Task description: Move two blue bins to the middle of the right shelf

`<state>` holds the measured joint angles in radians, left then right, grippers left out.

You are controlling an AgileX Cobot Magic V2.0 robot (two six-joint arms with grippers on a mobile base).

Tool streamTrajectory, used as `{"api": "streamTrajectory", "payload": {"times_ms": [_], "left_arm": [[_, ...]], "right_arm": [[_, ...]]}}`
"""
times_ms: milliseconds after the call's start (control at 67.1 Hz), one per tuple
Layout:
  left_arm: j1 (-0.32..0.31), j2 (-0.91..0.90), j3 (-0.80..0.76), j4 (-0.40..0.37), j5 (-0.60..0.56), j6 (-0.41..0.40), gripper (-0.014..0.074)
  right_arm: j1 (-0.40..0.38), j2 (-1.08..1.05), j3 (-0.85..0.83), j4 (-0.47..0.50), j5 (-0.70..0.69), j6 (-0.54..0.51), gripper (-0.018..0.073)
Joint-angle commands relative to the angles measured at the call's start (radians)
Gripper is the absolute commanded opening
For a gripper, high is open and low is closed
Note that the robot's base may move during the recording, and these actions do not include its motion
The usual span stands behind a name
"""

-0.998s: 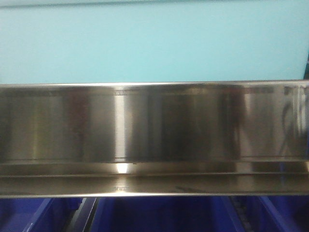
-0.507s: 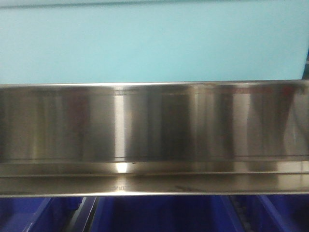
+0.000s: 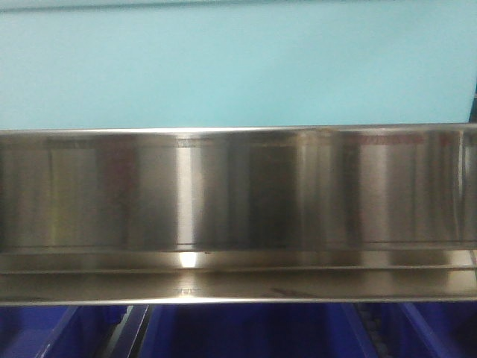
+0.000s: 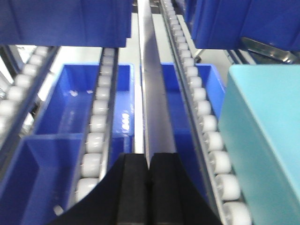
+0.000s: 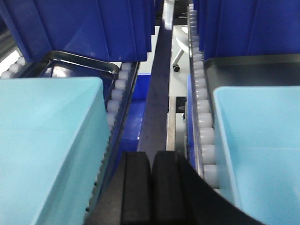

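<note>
Black-padded left gripper [image 4: 150,159] is hanging closed, pad against pad and empty, over a steel rail [image 4: 152,103]; blue bins [image 4: 65,105] are lying below the rollers [image 4: 98,123]. Right gripper [image 5: 151,157] is sitting closed and empty too, between two turquoise bins [image 5: 47,140].

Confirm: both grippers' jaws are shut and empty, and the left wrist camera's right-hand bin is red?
Not red: the left wrist view shows that bin is pale turquoise. The left gripper and right gripper do have shut, empty jaws.
</note>
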<state>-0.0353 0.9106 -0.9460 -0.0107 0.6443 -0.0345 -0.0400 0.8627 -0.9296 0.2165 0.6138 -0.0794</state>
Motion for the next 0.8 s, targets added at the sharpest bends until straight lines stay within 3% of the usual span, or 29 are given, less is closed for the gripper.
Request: {"api": "streamTrajectory", "payload": {"times_ms": [0, 119, 223, 298, 432, 507, 566, 670, 790], "left_arm": [[-0.014, 0.089, -0.095, 0.011, 0.089, -0.004, -0.0111], [-0.105, 0.225, -0.212, 0.143, 0.174, -0.111, -0.0111], [-0.214, 0.309, -0.307, 0.323, 0.216, -0.297, -0.0111], [-0.282, 0.366, -0.372, 0.382, 0.263, -0.387, -0.0111], [-0.351, 0.456, -0.468, 0.38, 0.336, -0.44, -0.0111], [-0.356, 0.493, -0.521, 0.328, 0.389, -0.463, -0.0111], [-0.356, 0.509, -0.551, 0.276, 0.405, -0.463, -0.0111], [-0.367, 0.529, -0.563, 0.271, 0.408, -0.463, -0.0106], [-0.371, 0.528, -0.563, 0.281, 0.408, -0.463, 0.0013]], "right_arm": [[0.003, 0.074, -0.058, 0.008, 0.059, 0.0, -0.016], [0.005, 0.197, -0.155, -0.039, 0.147, 0.073, -0.014], [0.06, 0.26, -0.214, -0.229, 0.181, 0.248, -0.014], [0.123, 0.299, -0.247, -0.323, 0.225, 0.347, -0.014], [0.238, 0.357, -0.317, -0.331, 0.278, 0.369, -0.014], [0.281, 0.374, -0.359, -0.331, 0.303, 0.401, -0.014], [0.293, 0.389, -0.396, -0.331, 0.312, 0.405, -0.014], [0.294, 0.418, -0.434, -0.327, 0.317, 0.405, -0.014], [0.294, 0.446, -0.463, -0.327, 0.325, 0.405, -0.014]]}}
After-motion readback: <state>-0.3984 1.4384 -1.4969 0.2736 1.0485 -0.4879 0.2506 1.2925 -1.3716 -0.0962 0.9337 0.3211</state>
